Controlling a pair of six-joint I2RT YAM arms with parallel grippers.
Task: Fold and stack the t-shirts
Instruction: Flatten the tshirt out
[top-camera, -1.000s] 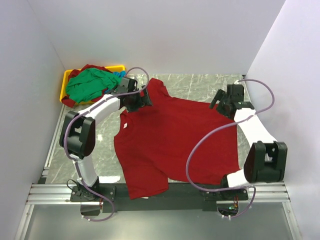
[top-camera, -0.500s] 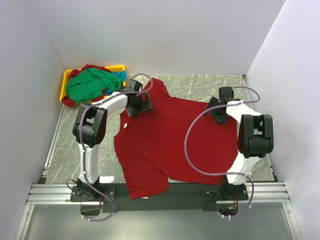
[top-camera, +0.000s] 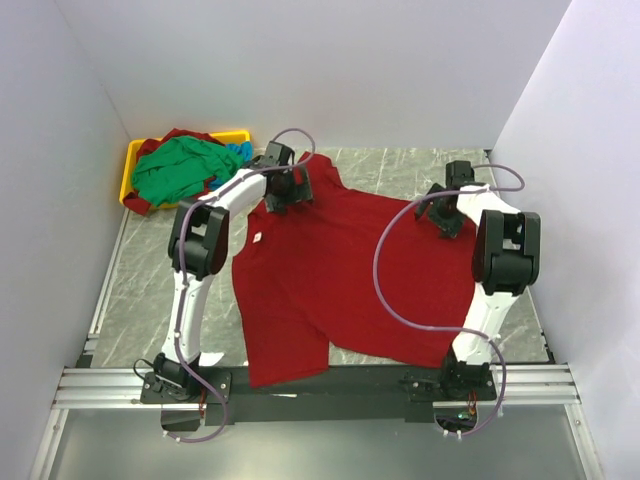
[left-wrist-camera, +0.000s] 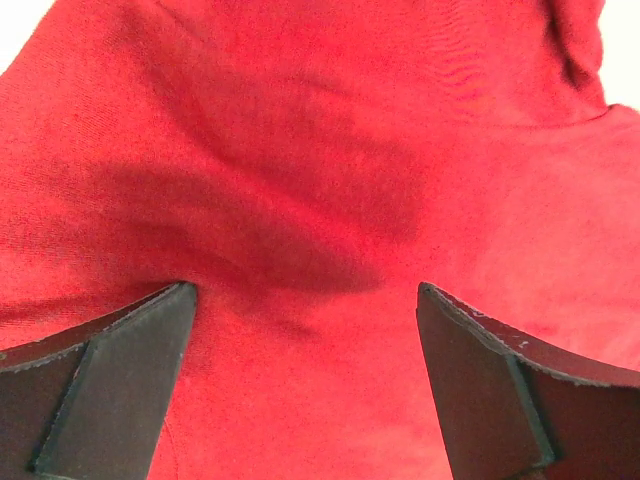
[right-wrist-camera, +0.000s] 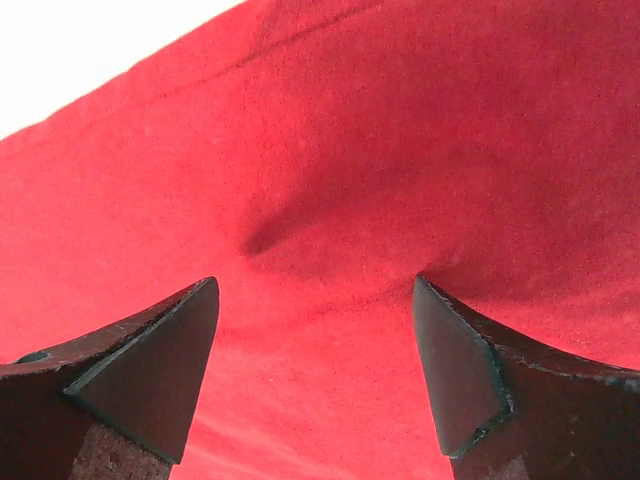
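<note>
A deep red t-shirt (top-camera: 340, 270) with a small white neck label lies spread on the grey table. My left gripper (top-camera: 288, 190) is over the shirt's far left sleeve. In the left wrist view it (left-wrist-camera: 305, 300) is open, fingers apart with red cloth (left-wrist-camera: 320, 200) between and below them. My right gripper (top-camera: 446, 212) is over the shirt's far right edge. In the right wrist view it (right-wrist-camera: 315, 300) is open above red cloth (right-wrist-camera: 330, 170). A green shirt (top-camera: 178, 168) lies heaped with blue and red cloth in the far left corner.
A yellow plastic tray (top-camera: 133, 160) holds the heap of shirts at the far left. White walls enclose the table on three sides. The shirt's near sleeve hangs over the near rail (top-camera: 300, 382) between the arm bases.
Both arms have reached farther across the table and lowered onto the shirt's far edges. The shirt's left side and near sleeve have shifted slightly.
</note>
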